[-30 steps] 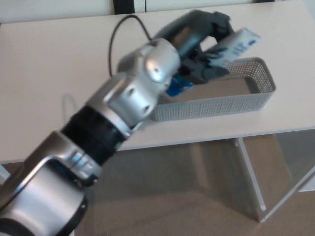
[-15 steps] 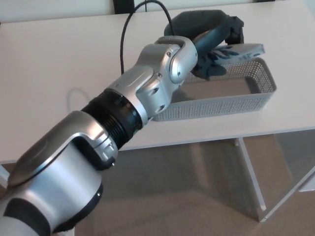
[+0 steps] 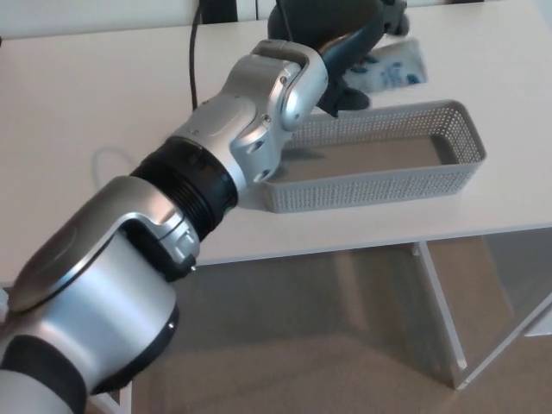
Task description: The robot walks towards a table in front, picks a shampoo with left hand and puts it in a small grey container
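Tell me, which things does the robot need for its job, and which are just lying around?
For the job:
left hand, open
shampoo, loose from the hand beyond the container
grey container, nothing in it yet

Just lying about:
black cable
thin pale wire loop on the table

Glossy silver left arm (image 3: 259, 112) of rounded shells, black ribbed collar (image 3: 194, 185) mid-forearm, dark grey left hand (image 3: 341, 30) at one o'clock, thin black cable (image 3: 193, 60) at eleven o'clock
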Robot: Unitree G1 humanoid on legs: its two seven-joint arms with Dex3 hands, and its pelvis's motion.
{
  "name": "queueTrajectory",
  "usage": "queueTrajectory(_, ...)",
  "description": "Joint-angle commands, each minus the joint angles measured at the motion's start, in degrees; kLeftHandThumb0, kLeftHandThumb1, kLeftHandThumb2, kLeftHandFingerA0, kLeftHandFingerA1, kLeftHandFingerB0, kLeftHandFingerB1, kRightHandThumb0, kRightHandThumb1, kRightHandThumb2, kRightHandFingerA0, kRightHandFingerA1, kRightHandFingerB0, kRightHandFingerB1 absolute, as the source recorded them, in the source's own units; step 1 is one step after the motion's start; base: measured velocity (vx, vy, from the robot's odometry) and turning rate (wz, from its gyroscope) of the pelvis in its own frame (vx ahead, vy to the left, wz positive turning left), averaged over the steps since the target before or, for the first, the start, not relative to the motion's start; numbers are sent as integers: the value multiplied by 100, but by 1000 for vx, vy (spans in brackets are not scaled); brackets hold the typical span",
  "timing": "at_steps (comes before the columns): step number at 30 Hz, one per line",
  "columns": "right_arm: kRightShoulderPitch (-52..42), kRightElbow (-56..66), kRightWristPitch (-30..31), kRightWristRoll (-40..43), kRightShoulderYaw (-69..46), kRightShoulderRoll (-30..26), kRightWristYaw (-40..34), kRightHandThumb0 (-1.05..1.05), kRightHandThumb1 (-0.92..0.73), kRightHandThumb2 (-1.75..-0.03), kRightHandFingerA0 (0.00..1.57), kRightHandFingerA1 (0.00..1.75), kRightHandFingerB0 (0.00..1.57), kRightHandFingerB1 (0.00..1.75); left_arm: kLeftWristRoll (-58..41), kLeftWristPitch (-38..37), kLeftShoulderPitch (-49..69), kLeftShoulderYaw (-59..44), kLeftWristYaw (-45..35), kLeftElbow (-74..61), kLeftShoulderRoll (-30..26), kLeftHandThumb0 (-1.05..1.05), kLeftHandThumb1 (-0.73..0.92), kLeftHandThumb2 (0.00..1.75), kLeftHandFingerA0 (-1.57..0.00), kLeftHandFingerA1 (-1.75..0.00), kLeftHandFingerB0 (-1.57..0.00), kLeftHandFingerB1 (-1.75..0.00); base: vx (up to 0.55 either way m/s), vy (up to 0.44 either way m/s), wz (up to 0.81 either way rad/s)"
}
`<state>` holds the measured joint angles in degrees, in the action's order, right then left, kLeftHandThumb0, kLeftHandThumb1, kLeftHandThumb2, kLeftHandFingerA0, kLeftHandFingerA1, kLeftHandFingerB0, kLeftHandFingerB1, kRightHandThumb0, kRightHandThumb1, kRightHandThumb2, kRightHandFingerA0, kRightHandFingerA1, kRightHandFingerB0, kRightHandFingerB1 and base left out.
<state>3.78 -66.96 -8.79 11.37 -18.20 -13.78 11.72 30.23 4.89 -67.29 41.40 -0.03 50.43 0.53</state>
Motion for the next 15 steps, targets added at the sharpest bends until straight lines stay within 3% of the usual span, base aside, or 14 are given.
queueTrajectory(1, 16, 115, 15, -31, 29, 0, -22, -22, -72, -61, 65, 47, 55, 43, -131, 557, -158, -264, -1120, 347, 300, -95, 53, 60, 0, 0, 0, -2, 0, 0, 0)
queueTrajectory(4, 91, 98, 21, -34, 38, -4, -18, -23, -67, -59, 65, 48, 57, 44, -71, 612, -186, -346, -1228, 367, 355, -104, 56, 64, 0, 0, 0, -3, 0, 0, 0)
queueTrajectory(15, 207, 124, 82, -27, 65, 12, -77, -20, -70, -60, 70, 50, 59, 45, 92, 687, -48, -601, -1404, 92, 238, -105, 62, 64, 0, 0, 0, -4, 0, 0, 0)
